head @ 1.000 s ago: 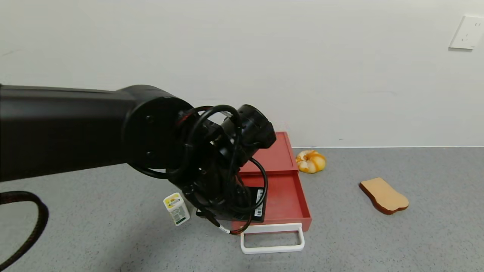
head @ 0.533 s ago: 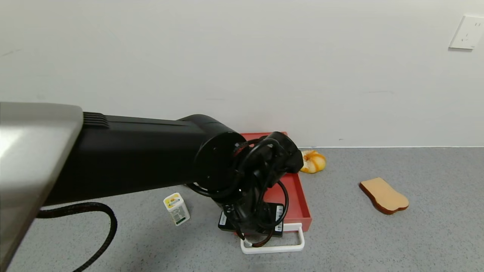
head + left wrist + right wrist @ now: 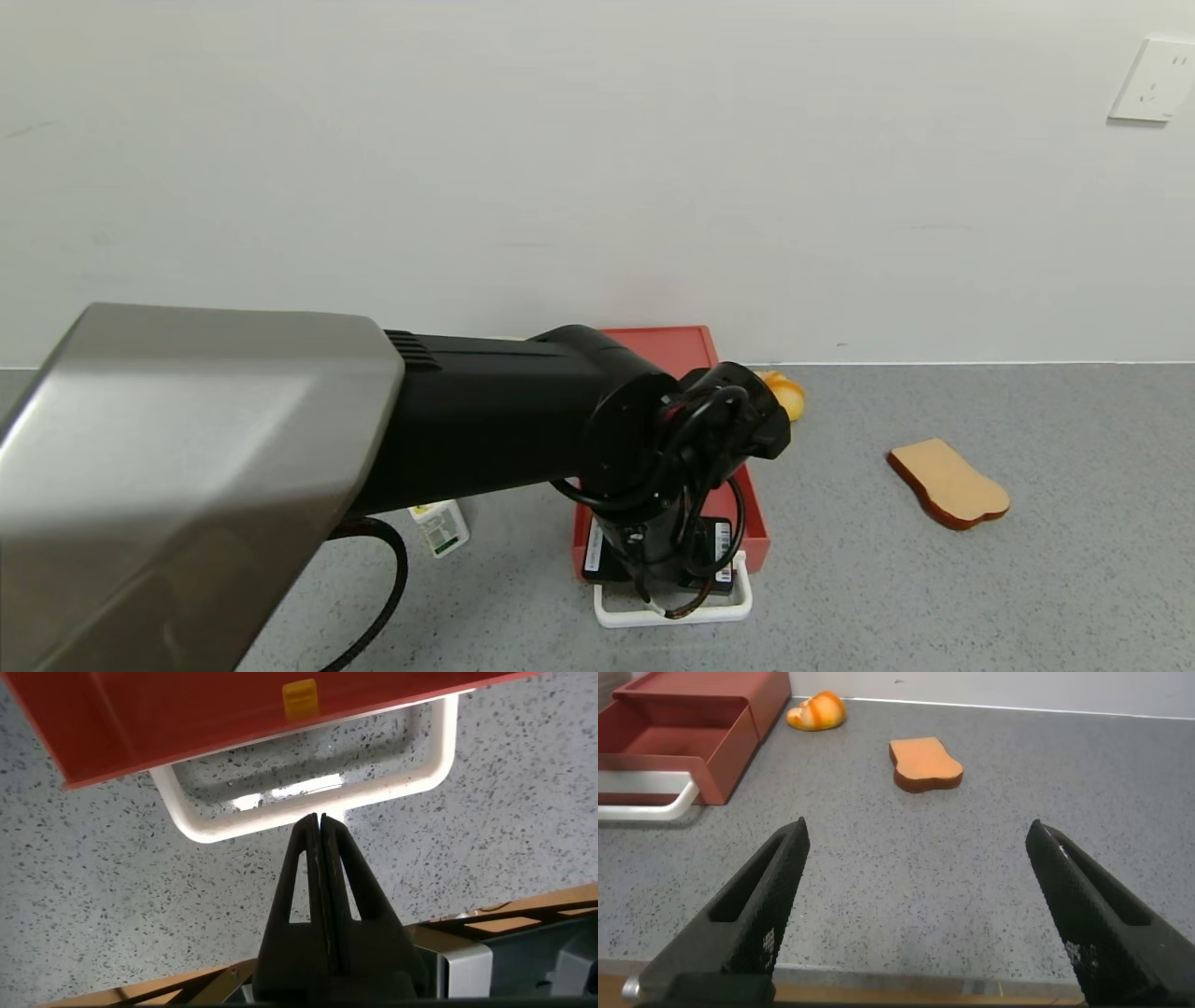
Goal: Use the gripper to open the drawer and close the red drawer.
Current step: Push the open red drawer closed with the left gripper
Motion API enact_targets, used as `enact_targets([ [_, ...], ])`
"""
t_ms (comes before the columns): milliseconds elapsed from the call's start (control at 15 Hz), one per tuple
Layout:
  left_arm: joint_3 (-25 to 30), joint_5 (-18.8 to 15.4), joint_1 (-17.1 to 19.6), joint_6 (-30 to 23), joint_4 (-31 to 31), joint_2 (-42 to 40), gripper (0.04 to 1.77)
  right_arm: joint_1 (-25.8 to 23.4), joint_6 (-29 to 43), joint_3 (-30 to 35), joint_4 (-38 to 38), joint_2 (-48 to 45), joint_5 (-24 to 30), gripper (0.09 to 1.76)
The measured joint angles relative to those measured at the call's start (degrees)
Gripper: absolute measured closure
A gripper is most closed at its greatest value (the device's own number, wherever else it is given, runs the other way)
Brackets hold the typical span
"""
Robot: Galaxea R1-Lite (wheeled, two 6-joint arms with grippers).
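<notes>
The red drawer (image 3: 752,523) stands by the wall with its tray pulled out toward me; its white loop handle (image 3: 738,609) lies at the front. My left arm (image 3: 523,439) reaches over the tray, and the wrist hides most of it. In the left wrist view my left gripper (image 3: 320,819) is shut and empty, its tips still above the outer bar of the handle (image 3: 392,789), in front of the tray. My right gripper (image 3: 915,905) is open and empty, low over the table to the drawer's right, which shows in that view (image 3: 682,737).
A small white bottle (image 3: 439,528) stands left of the drawer. An orange bun (image 3: 790,396) lies at the drawer's back right. A slice of toast (image 3: 948,483) lies farther right. The wall runs just behind the drawer.
My left arm has swung right and down, bringing the shut gripper from over the tray's left side to above the handle's front bar. The drawer and handle have not moved.
</notes>
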Motion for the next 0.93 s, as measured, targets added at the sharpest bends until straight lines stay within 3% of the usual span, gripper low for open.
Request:
enact_targets([
  [933, -1.68, 3.39, -0.18, -3.85, -0.11, 4.55, 1.7, 0.0, 0.0, 0.0, 0.0, 0.0, 0.0, 0.14],
])
